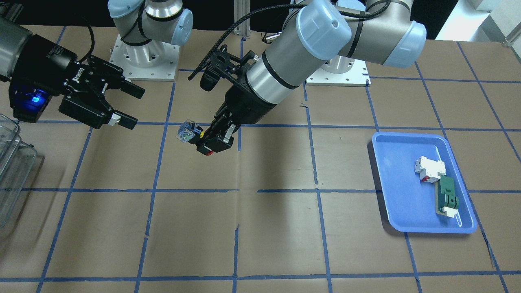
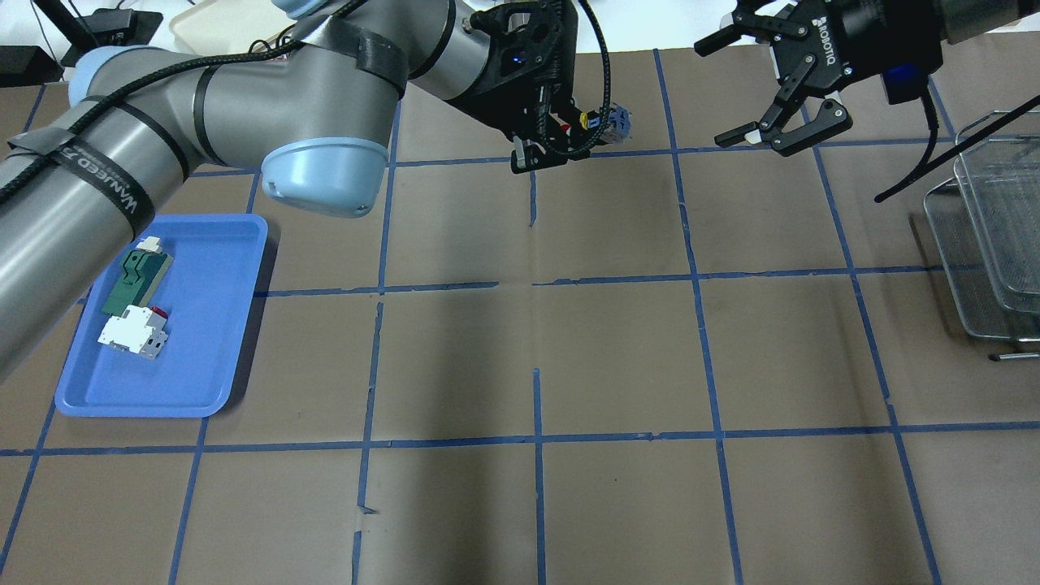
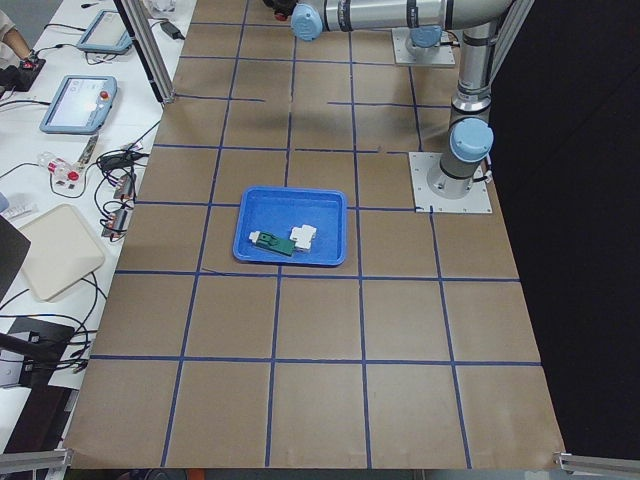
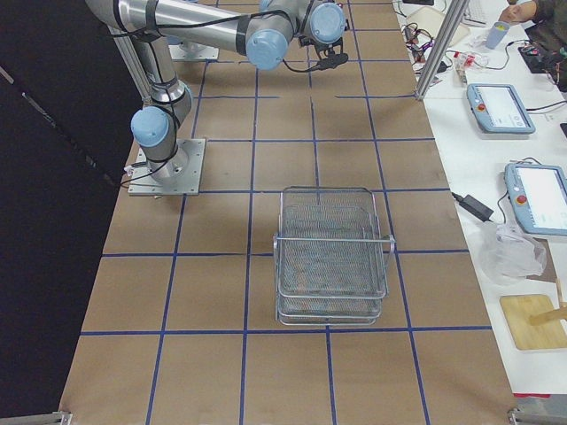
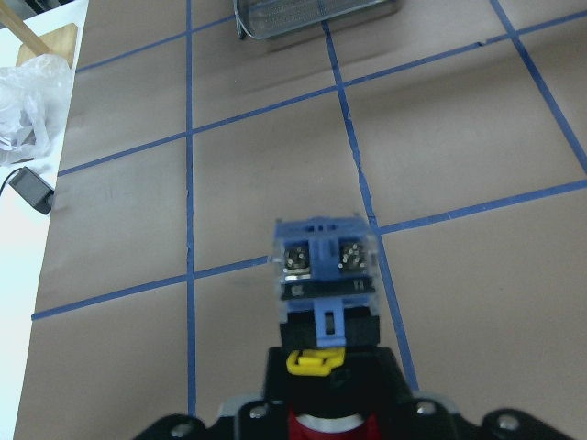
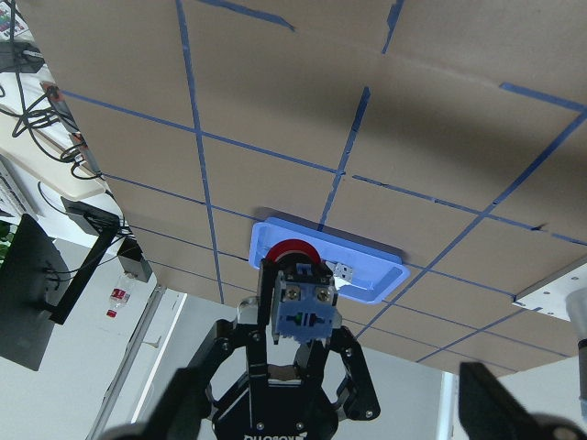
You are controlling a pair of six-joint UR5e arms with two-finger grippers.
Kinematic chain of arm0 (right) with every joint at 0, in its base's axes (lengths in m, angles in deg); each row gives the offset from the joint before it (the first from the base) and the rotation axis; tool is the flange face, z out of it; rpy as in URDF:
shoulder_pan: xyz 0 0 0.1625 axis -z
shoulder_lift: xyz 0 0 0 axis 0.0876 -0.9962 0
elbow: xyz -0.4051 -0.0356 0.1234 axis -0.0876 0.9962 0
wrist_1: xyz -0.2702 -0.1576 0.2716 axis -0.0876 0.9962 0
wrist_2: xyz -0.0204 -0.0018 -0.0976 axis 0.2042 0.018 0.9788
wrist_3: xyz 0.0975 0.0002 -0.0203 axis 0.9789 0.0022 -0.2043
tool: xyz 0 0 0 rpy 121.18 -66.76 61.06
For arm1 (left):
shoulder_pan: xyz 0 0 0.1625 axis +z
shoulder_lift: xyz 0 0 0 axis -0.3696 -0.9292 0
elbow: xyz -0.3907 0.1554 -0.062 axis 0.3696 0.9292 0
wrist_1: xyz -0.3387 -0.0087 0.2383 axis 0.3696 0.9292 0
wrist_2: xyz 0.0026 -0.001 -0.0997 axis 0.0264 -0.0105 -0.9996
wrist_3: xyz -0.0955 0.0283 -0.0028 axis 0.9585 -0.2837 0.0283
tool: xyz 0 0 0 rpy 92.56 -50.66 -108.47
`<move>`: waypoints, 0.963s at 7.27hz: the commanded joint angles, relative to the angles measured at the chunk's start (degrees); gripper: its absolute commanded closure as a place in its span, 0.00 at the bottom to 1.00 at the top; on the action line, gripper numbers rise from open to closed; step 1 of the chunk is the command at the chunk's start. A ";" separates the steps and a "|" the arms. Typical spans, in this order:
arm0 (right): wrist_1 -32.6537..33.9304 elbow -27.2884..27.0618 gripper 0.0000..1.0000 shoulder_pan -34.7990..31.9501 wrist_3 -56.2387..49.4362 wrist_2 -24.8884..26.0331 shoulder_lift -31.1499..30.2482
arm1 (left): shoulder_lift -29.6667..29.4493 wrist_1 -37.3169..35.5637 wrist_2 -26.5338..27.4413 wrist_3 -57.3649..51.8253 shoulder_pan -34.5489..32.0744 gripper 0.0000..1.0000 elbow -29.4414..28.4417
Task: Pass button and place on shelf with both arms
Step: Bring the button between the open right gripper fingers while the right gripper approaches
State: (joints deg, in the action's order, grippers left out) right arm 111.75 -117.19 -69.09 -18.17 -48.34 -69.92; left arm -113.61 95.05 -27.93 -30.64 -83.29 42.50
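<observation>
Red-capped button [image 1: 190,134] in left gripper [image 1: 213,145] (aloft)

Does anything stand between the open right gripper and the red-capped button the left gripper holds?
Nothing visible does. The small red-capped push-button with a clear bluish rear block is clamped in the left gripper, its rear block facing the open right gripper, with only an open gap between them.

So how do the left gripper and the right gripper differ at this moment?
The left gripper is shut on the button; the right gripper is open and empty. The left gripper is near the table's middle; the right gripper is nearer the shelf. Both are black, above the table.
</observation>
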 commanded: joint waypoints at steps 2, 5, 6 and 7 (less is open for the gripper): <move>0.49 -0.73 0.00 0.20 0.34 -1.80 0.85 | -0.25 -0.01 -0.18 0.68 -0.93 1.00 -0.69; 0.15 -0.82 0.00 -0.07 0.34 -3.89 1.99 | -0.25 -0.01 -0.09 0.85 -1.19 1.00 -0.60; 0.32 -0.73 0.00 -0.07 0.42 -5.91 2.60 | -0.33 -0.10 -0.09 2.42 -1.46 1.00 -0.60; 1.02 -0.73 0.00 -0.15 0.43 -6.36 2.87 | -0.33 -0.18 -0.01 4.09 -1.90 1.00 -0.69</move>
State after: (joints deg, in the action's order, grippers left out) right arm 112.19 -117.94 -69.16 -17.77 -53.46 -67.49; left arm -113.92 94.96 -28.00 -28.35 -84.73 41.89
